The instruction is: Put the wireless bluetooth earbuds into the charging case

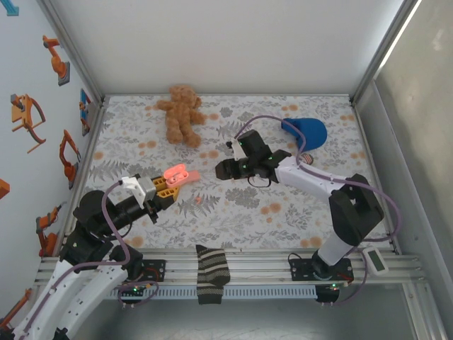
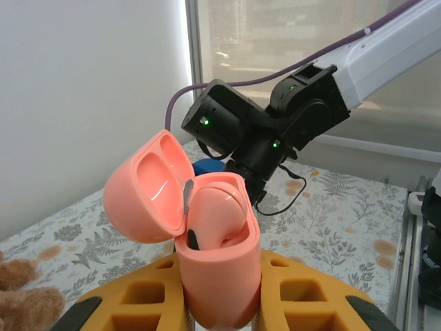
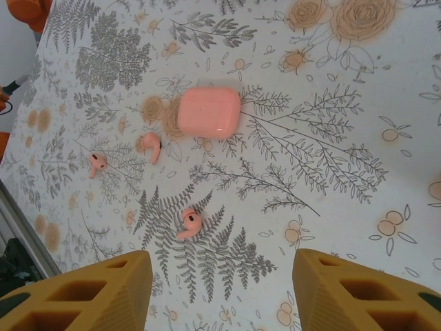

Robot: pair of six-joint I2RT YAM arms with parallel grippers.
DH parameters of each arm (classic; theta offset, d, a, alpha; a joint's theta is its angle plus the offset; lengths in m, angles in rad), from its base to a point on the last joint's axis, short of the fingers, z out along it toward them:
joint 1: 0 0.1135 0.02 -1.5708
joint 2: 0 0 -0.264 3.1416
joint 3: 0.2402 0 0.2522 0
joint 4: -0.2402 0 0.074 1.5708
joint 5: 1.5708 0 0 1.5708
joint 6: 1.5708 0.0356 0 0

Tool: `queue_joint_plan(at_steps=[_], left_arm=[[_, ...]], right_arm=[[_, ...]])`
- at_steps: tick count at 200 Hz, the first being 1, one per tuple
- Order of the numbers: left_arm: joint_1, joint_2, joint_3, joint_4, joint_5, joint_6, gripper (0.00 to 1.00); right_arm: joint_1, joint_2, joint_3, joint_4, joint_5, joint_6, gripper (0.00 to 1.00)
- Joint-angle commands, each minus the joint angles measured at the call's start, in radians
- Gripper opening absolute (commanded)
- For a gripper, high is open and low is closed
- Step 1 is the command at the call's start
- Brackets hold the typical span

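Wireless bluetooth earbuds (image 3: 189, 224), three of them, lie loose on their sides on the floral tablecloth (image 3: 331, 158) in the right wrist view. One is nearest the camera; another (image 3: 150, 146) sits just below and left of a second pink case (image 3: 209, 112), its stem running roughly up and down the frame; the third (image 3: 96, 163) lies further left. That second case lies flat with its longer side roughly across the frame. The right gripper (image 3: 220, 265) hangs above them with its yellow fingers (image 3: 89, 296) spread wide, nothing between them.

In the left wrist view, the charging case (image 2: 220, 276) stands upright, long axis vertical and mouth upward, pinched between the yellow fingers (image 2: 131, 310) of the left gripper (image 2: 220, 307). Its lid (image 2: 148, 186) is swung open to the left of the frame; a pink earbud (image 2: 217, 210) sits inside, its rounded head above the rim. The right arm's black wrist (image 2: 241, 131) is beyond it, and a teddy bear (image 2: 21, 293) is at the lower left.

From the top external camera, the left gripper (image 1: 172, 181) holds the open charging case (image 1: 177, 173) over the left half of the table, lid toward the far side; the right gripper (image 1: 225, 170) is near it at mid-table. A pink speck (image 1: 199, 201) lies between the arms, too small to identify. The teddy bear (image 1: 182, 113) and a blue cap (image 1: 306, 131) lie at the far side; a striped sock (image 1: 211, 273) hangs over the near rail (image 1: 269, 265).
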Motion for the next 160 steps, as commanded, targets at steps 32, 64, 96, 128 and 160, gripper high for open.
queue_joint_plan(at_steps=[32,64,96,128,160], left_arm=[[-0.002,0.006,0.022,0.019,0.009,0.019,0.19],[-0.001,0.008,0.018,0.023,0.013,0.021,0.19],[-0.002,0.010,0.013,0.028,0.014,0.024,0.19],[-0.002,0.014,0.009,0.032,0.013,0.026,0.19],[-0.002,0.013,0.009,0.034,0.015,0.027,0.19]], right_arm=[[0.052,0.131,0.043,0.044,-0.042,0.089,0.50],[0.077,0.203,0.078,0.046,-0.047,0.109,0.46],[0.107,0.267,0.112,0.054,-0.062,0.126,0.43],[0.136,0.310,0.146,0.037,-0.056,0.121,0.42],[0.156,0.336,0.167,0.021,-0.047,0.113,0.41]])
